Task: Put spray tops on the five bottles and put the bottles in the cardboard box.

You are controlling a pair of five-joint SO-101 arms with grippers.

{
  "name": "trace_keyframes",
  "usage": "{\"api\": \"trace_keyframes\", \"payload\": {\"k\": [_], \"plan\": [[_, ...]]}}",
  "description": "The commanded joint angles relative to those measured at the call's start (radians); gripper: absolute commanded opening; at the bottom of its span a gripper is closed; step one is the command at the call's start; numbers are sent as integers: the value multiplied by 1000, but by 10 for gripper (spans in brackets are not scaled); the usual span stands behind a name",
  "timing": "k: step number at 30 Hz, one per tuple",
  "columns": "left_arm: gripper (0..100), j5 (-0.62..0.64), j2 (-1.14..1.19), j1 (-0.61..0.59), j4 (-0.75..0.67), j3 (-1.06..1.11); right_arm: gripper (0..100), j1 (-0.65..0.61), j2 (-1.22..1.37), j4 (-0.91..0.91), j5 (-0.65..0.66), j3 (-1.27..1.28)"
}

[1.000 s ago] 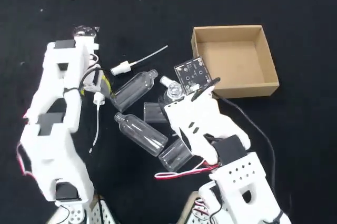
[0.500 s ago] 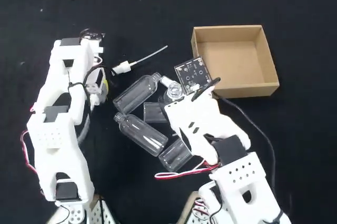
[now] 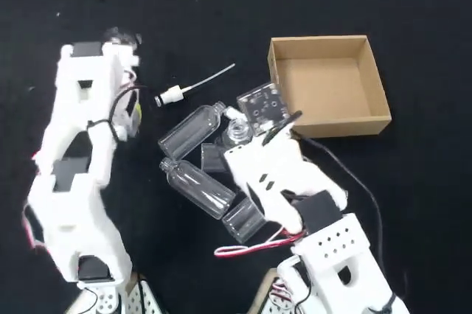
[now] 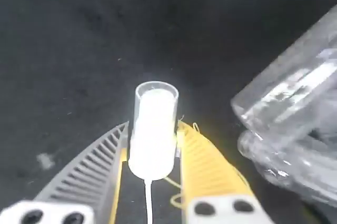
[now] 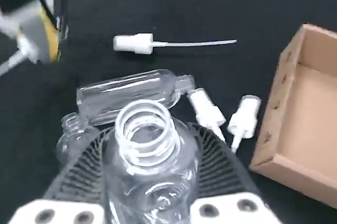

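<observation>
Left pincer (image 4: 152, 134): I find it clamped on a capped spray top (image 4: 155, 109). Right pincer (image 5: 150, 129): closed around an open-necked clear bottle (image 5: 150, 169), near the cardboard box (image 3: 346, 125) on the black worktop (image 3: 420, 203). A lying bottle (image 3: 190, 130) rests just beside it. A loose spray top (image 3: 171, 96) lies near that bottle.

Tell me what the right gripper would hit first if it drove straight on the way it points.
Most likely the clear bottle lying crosswise just ahead. The open bottle held in the right gripper would touch it first. A loose spray top lies farther on, though depth is unclear.
</observation>
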Motion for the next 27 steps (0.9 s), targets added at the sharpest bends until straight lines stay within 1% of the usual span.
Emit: {"api": "trace_keyframes", "payload": {"k": [1,4,7,11,14,17,20,24,27], "plan": [[30,115,-339,2,9,-62,10,-58,-85,-34,-8,2],[30,201,-505,2,-46,-96,10,-89,-206,-38,0,48],[30,265,-644,24,-138,-99,10,-83,-338,-86,0,139],[30,292,-792,139,-233,-99,10,-83,-475,-132,0,234],[30,310,-864,286,-308,-99,10,-83,-532,-130,0,255],[30,342,-911,401,-410,-97,10,-83,-536,-127,0,255],[30,342,-945,481,-485,-97,10,-81,-536,-126,0,255],[30,342,-988,552,-485,-96,10,-66,-507,-130,-2,255],[30,342,-1033,599,-454,-58,10,-55,-400,-147,-2,219]]}}
